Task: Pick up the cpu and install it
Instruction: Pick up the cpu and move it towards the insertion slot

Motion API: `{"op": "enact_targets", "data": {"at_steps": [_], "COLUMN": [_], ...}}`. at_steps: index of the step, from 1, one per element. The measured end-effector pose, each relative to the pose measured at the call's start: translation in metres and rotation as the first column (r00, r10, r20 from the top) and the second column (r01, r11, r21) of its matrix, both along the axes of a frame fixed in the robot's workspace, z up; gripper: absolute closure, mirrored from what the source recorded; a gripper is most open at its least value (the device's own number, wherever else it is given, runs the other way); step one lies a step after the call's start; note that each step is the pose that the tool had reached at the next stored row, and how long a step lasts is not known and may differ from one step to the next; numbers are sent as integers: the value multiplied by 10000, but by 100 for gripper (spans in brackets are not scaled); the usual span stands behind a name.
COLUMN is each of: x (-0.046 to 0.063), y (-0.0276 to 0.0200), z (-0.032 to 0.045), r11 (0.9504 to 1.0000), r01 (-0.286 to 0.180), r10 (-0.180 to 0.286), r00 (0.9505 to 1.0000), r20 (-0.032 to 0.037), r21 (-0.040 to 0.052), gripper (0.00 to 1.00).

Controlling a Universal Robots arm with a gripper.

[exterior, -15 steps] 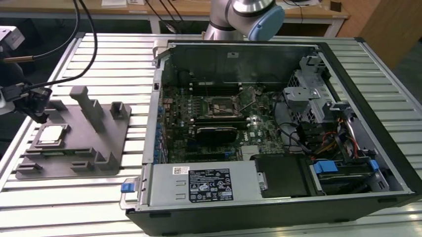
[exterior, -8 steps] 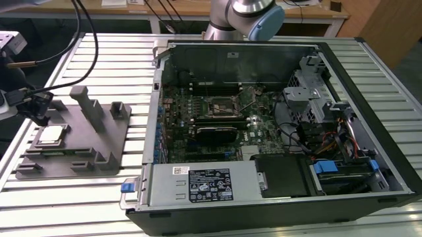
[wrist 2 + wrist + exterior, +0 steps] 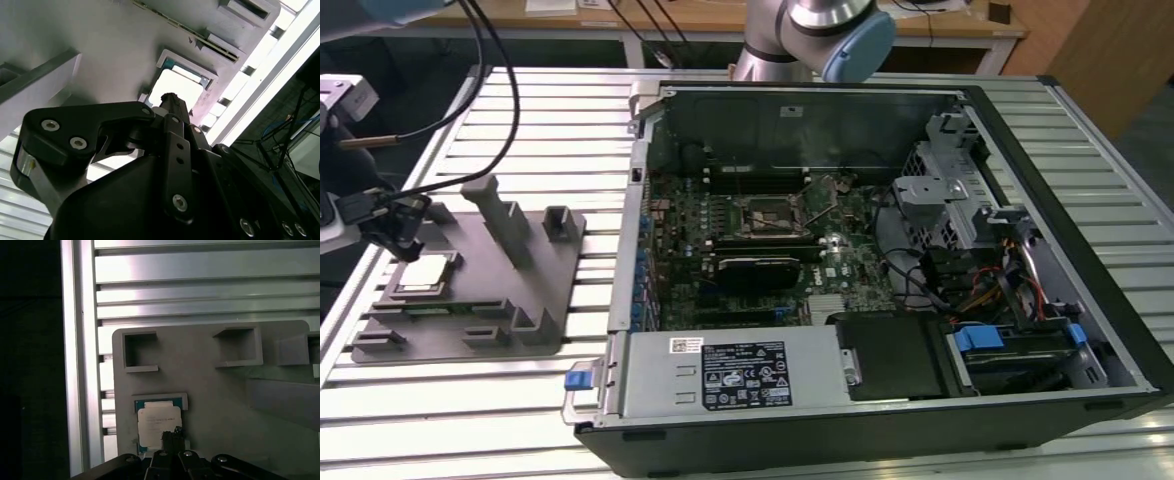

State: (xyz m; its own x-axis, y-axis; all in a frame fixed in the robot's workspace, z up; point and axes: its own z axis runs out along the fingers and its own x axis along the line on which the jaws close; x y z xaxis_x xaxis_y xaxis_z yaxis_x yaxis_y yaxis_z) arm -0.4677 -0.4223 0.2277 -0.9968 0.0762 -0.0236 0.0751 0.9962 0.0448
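Note:
The cpu (image 3: pixel 424 276) is a small silvery square with a greenish rim. It lies flat in a recess of the grey fixture plate (image 3: pixel 540 300) at the exterior view's left, outside the computer. My gripper (image 3: pixel 398 232) hangs just above it, a little toward the plate's outer edge. In the first wrist view the gripper's dark tip (image 3: pixel 172 434) sits over the near edge of the cpu (image 3: pixel 157 419). In the second wrist view the tip (image 3: pixel 171 98) covers part of the bright cpu (image 3: pixel 184 86). The motherboard socket (image 3: pixel 767 212) lies in the open computer case.
The open computer case (image 3: pixel 1067 170) fills the middle and the exterior view's right, with a drive cage and cables inside. Upright grey posts (image 3: pixel 500 215) rise from the fixture plate beside the cpu. Cables (image 3: pixel 494 70) hang over the slatted metal table (image 3: pixel 574 120).

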Motion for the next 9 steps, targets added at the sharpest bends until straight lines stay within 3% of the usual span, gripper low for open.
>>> {"op": "enact_targets", "data": {"at_steps": [9], "x": [-32], "y": [0], "z": [-120], "r11": [10000], "r01": [0], "r10": [0], "r00": [10000], "r20": [-12], "r21": [0], "gripper": [89]}}
